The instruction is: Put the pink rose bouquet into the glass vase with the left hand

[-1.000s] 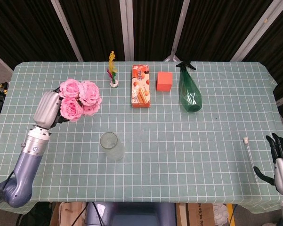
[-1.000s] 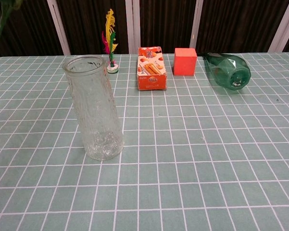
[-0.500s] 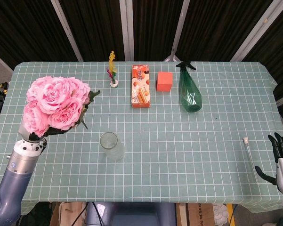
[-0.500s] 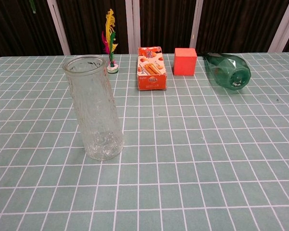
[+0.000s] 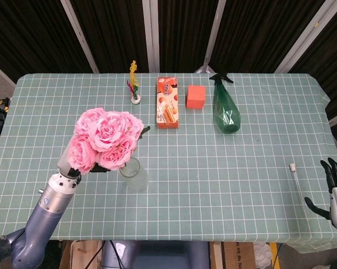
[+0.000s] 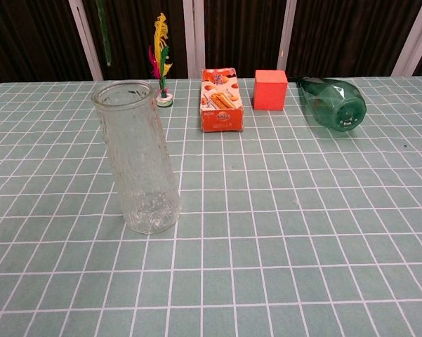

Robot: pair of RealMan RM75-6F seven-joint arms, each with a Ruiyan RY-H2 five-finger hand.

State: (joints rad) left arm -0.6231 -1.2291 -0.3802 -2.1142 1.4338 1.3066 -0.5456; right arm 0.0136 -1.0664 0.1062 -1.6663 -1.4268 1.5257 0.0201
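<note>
The pink rose bouquet (image 5: 105, 139) hangs above the table, held up by my left hand (image 5: 66, 167), which is mostly hidden beneath the blooms. The blooms overlap the left side of the glass vase's (image 5: 133, 174) rim in the head view. In the chest view the vase (image 6: 137, 168) stands upright with nothing inside, and a thin green stem (image 6: 106, 35) of the bouquet hangs at the top, above and slightly left of the vase mouth. My right hand (image 5: 334, 189) hovers at the table's near right corner, fingers apart, holding nothing.
Along the back stand a feather shuttlecock (image 5: 134, 85), an orange snack box (image 5: 167, 110), an orange cube (image 5: 196, 96) and a green spray bottle (image 5: 225, 109) lying down. A thin glass tube (image 5: 297, 180) lies near my right hand.
My left hand has carried the bouquet from the table's left edge rightward to just beside the vase. The stem in the chest view shifted right. The right hand barely moved.
</note>
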